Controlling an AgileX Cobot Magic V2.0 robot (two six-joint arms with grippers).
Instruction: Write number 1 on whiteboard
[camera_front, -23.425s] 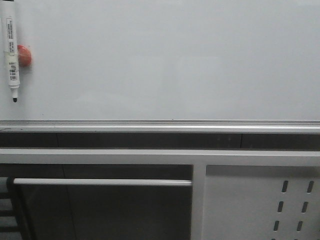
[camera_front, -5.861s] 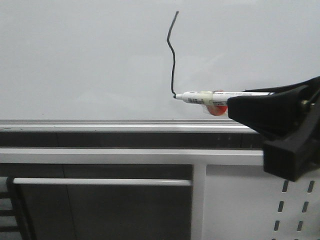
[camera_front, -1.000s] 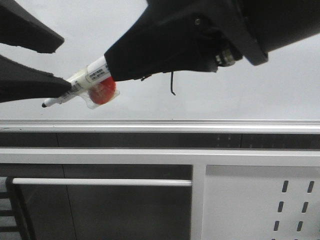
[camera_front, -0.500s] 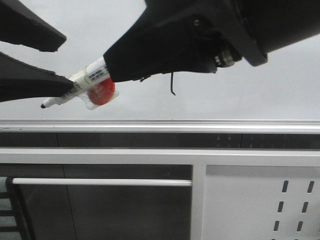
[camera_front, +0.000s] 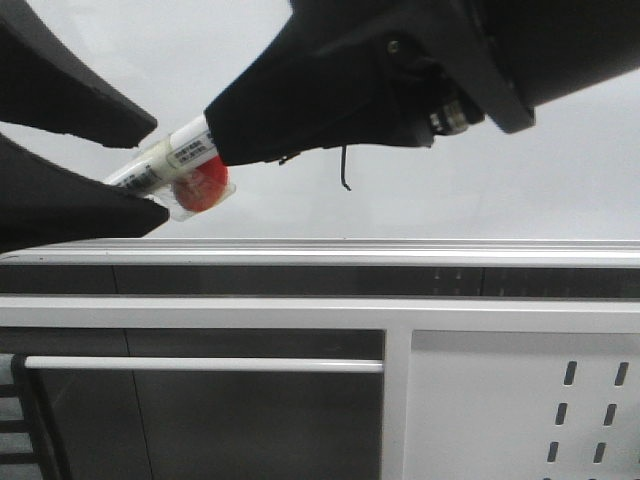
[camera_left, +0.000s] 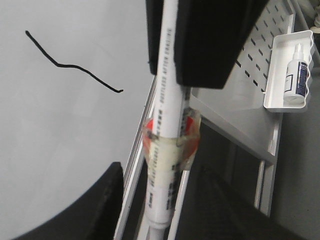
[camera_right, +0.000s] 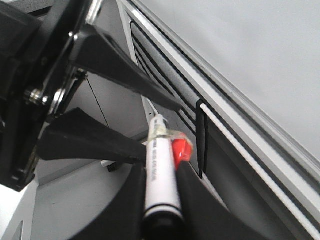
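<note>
Your right tool (camera_front: 215, 135) is clamped on the marker (camera_front: 165, 162); your left tool (camera_front: 130, 165) is spread open around its tip. Number 1 (camera_left: 75, 65) sits mid-whiteboard (camera_front: 520, 170), partly hidden.

1. A white marker pen (camera_front: 168, 161) with small printed text on its barrel lies at a slant in the front view. Its tip is hidden there.
2. A red round piece (camera_front: 200, 187) is bound to the pen's barrel with clear tape (camera_left: 170, 145).
3. A white perforated metal panel (camera_front: 520, 410) with slanted oval slots stands at the lower right of the front view.
4. A thin white horizontal bar (camera_front: 205, 365) crosses a dark opening to the left of that panel.
5. A small white plastic tray (camera_left: 287, 70) rests by the perforated panel.
6. A small white spray bottle (camera_left: 296, 75) with a dark label lies in that tray.
</note>
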